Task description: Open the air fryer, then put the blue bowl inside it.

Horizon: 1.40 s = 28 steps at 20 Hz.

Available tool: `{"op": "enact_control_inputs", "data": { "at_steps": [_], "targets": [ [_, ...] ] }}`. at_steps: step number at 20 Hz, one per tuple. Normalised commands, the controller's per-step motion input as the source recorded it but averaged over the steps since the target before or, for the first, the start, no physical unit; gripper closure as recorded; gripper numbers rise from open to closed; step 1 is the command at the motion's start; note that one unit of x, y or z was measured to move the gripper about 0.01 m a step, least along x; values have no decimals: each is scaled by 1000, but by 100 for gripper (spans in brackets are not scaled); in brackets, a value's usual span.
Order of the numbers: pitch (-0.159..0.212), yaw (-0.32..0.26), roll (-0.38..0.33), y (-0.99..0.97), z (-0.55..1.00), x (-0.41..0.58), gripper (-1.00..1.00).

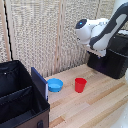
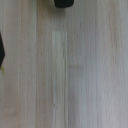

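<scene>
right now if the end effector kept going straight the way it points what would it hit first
Most likely the bare wooden table: the wrist view shows only planks ahead. In the exterior view the end effector seems to point down beside the air fryer, though depth there is unclear.

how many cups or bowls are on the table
2: the blue bowl beside the black fabric case, and the red cup just to its right in the exterior view. More may sit hidden inside the case.
</scene>
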Motion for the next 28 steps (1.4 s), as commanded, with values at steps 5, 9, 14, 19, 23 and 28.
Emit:
{"op": "enact_control_inputs", "data": {
  "at_steps": [5,9,14,19,23,28],
  "targets": [
    [0,161,-68,-534,-311,0,-100],
    [0,121,-93,-527,-119,-177,-100],
    [54,95,-80,-499,-7,-353,-100],
    [64,132,-35,-510,-130,-41,-100],
    [3,168,0,-471,-79,171,-100],
    [20,107,0,-382,-25,23,-100]
  ]
}}
